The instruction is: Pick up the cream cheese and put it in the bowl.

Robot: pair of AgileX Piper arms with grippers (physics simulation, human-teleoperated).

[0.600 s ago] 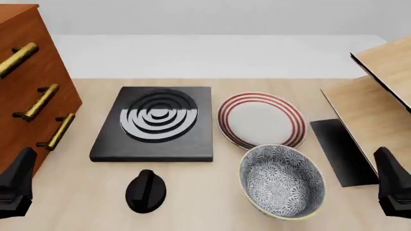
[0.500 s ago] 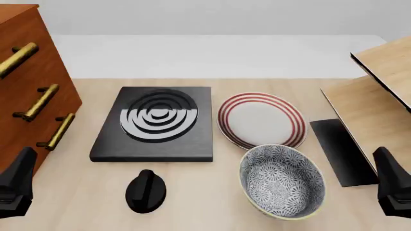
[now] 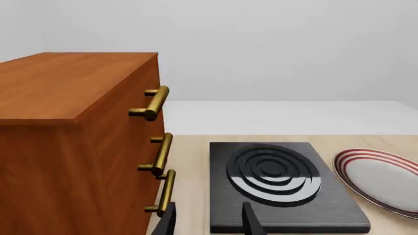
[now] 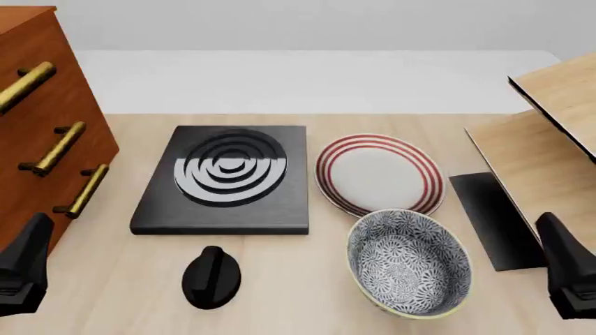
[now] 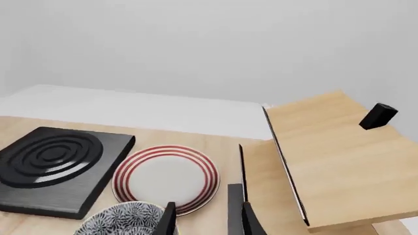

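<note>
The left gripper (image 4: 24, 269) sits at the lower left corner of the front view, low over the table (image 4: 112, 279), and holds nothing. In the left wrist view its two dark fingertips (image 3: 168, 223) stand apart with a strip of table and the left part of the black stove plate between them, so the jaws are open. The right gripper (image 4: 568, 276) is at the lower right corner of the front view, also empty. In the right wrist view its fingertips (image 5: 167, 221) are apart too, with a clear gap.

From the right gripper, the bowl (image 4: 408, 263) lies at about 9 o'clock, near the front edge of the table. It has a blue-grey flower pattern inside and a pale rim, and it stands upright. At 12 o'clock from the bowl, just beside its rim, is a flat white plate (image 4: 378, 173) with red rings. At 9 o'clock from the plate is a black stove plate (image 4: 225, 178) with round rings on it. A black knob (image 4: 211, 276) lies at 6 o'clock from the stove.

At 12 o'clock from the left gripper stands a brown wooden cabinet (image 4: 42, 125) with brass handles (image 4: 58, 149). On the right side, a light wooden shelf (image 4: 545, 146) rises over a dark flat base (image 4: 492, 218).

The cream cheese is not seen in any view, so I cannot tell where it is.
</note>
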